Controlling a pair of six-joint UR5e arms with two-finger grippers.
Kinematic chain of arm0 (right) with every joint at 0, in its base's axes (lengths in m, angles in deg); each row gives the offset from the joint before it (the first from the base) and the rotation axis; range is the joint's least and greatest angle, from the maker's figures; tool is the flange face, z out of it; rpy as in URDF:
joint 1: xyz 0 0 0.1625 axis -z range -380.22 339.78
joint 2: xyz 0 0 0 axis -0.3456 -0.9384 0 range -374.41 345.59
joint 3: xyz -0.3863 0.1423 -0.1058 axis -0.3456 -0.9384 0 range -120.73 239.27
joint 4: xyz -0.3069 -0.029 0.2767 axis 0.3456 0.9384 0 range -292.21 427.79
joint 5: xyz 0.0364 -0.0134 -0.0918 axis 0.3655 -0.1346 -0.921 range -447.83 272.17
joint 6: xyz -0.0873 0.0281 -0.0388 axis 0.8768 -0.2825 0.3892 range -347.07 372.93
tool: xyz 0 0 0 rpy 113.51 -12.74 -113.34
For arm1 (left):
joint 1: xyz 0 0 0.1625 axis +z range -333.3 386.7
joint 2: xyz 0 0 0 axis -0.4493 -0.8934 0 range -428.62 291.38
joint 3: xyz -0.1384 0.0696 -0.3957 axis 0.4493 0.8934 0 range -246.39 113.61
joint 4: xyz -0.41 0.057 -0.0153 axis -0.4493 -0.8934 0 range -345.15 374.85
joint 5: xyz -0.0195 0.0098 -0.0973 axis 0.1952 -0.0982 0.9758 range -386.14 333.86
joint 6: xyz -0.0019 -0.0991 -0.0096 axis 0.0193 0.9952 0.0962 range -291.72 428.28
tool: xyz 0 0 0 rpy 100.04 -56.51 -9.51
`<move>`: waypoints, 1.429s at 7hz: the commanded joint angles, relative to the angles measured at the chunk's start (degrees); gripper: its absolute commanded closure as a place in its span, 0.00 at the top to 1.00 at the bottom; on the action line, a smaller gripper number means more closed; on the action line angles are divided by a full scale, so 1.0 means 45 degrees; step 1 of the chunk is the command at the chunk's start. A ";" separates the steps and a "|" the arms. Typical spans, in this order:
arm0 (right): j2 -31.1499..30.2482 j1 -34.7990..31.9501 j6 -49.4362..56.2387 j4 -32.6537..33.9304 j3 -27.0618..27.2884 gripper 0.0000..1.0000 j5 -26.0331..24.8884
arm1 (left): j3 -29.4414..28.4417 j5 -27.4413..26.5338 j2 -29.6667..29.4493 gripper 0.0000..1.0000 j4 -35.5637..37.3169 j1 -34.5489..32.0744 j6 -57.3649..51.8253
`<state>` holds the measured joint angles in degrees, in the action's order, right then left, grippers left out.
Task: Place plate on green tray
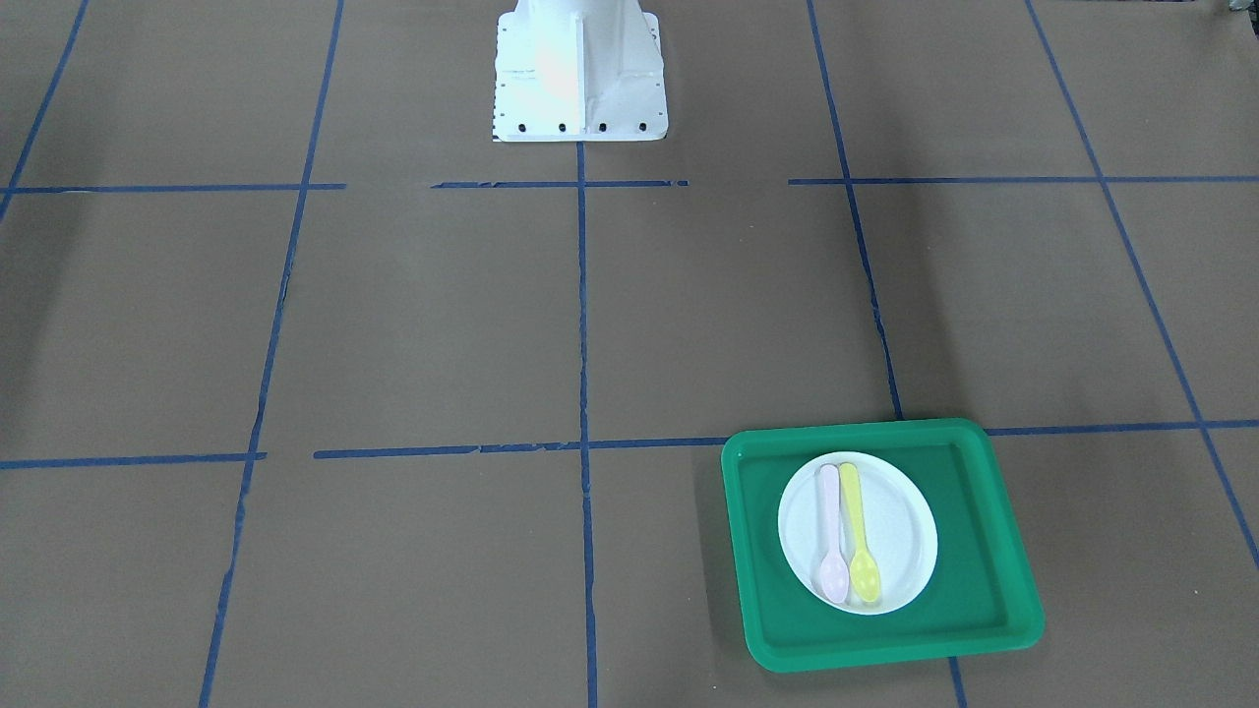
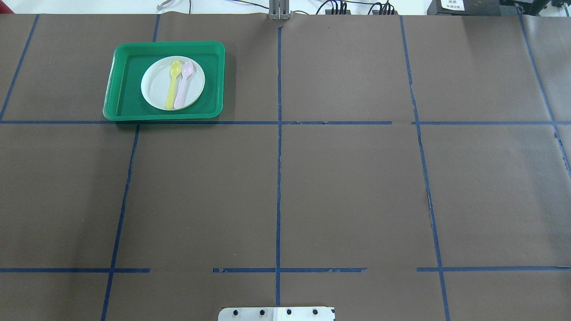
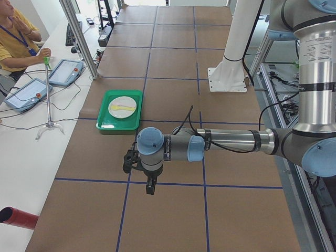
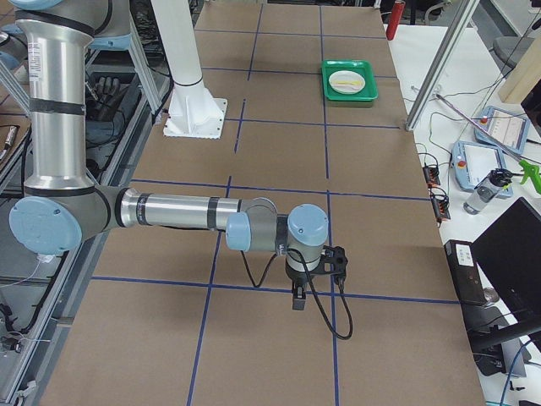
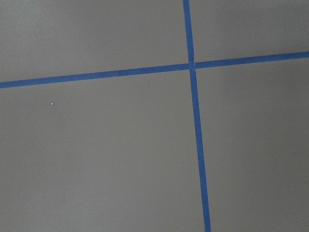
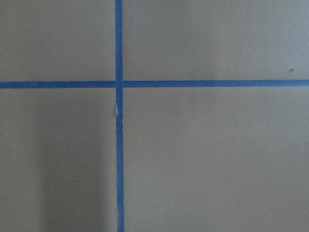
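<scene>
The white plate (image 1: 900,531) lies inside the green tray (image 1: 885,654), on the robot's far left of the table. It also shows in the overhead view (image 2: 156,87), on the tray (image 2: 127,76). A yellow spoon (image 1: 856,521) and a pink spoon (image 1: 831,521) lie side by side on the plate. My left gripper (image 3: 150,186) shows only in the exterior left view, hanging over bare table well short of the tray (image 3: 105,118). My right gripper (image 4: 297,300) shows only in the exterior right view, far from the tray (image 4: 367,93). I cannot tell whether either is open or shut.
The robot's white base pedestal (image 1: 578,74) stands at the table's middle, on the robot's side. Blue tape lines grid the brown table. An operator (image 3: 16,42) sits beyond the table's far edge, with teach pendants (image 3: 68,71) and a metal frame post (image 3: 79,37).
</scene>
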<state>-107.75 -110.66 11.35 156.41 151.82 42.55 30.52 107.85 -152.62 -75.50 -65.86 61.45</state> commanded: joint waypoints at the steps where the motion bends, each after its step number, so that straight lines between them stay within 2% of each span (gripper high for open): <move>1: 0.0000 0.0000 0.0000 0.0011 0.0000 1.00 0.0011 | 0.0047 -0.0027 -0.0024 1.00 -0.0465 -0.0036 0.0012; 10: 0.0000 0.0000 0.0000 -0.0008 0.0000 1.00 -0.0008 | 0.0067 -0.0008 -0.0141 1.00 -0.0840 -0.0016 0.0130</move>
<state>-107.75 -110.66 11.35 156.38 151.83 42.52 30.79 107.81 -153.20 -79.28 -65.95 62.04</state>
